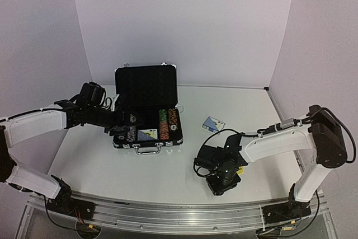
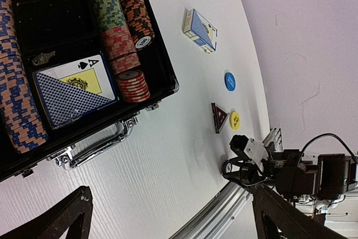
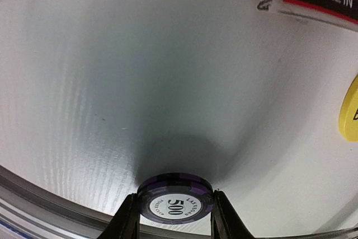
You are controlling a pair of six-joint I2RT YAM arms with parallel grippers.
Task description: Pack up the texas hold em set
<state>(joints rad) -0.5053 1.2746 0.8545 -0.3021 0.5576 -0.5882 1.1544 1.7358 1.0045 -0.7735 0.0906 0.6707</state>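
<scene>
Purple chip pinched, case waiting open
Top view: the case [image 1: 146, 87] is seen open on the table [image 1: 112, 163], the left gripper [image 1: 127, 120] hung at its left side, the right gripper [image 1: 220, 186] set low near the front edge, well apart. Left wrist: fingers are spread wide, nothing held; chip rows [image 2: 114, 20] and a blue deck [image 2: 70, 90] are packed inside, while a second deck [image 2: 199, 29], blue button [image 2: 230, 81], yellow button [image 2: 235, 120] and marker [image 2: 218, 117] lie loose. Right wrist: a purple chip [image 3: 175, 198] is clamped by its rim, best lifted level, then carried to a row
</scene>
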